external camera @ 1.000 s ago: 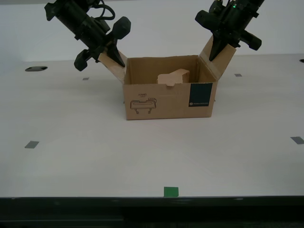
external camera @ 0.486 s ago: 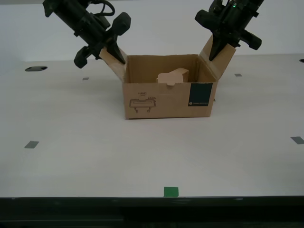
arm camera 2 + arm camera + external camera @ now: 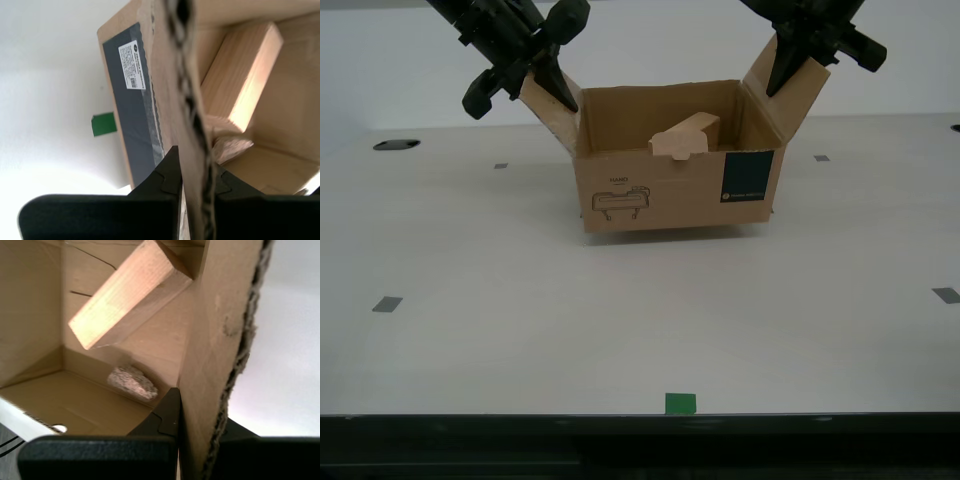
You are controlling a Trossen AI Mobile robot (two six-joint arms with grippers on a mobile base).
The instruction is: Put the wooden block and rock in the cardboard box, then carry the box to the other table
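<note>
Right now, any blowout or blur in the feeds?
Second wrist view: tabletop beside the box is blown out white, flap edge blurred. First wrist view: glare past the flap, block soft, rock readable. Exterior view: evenly lit, faint shadow under the box.

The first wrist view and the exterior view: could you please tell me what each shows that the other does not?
Only the first wrist view shows the rock on the floor of the cardboard box. Only the exterior view shows my second gripper on the other flap, the box's teal label and the green tape on the table. Both show the wooden block tilted inside and my first gripper clamped on a flap.
</note>
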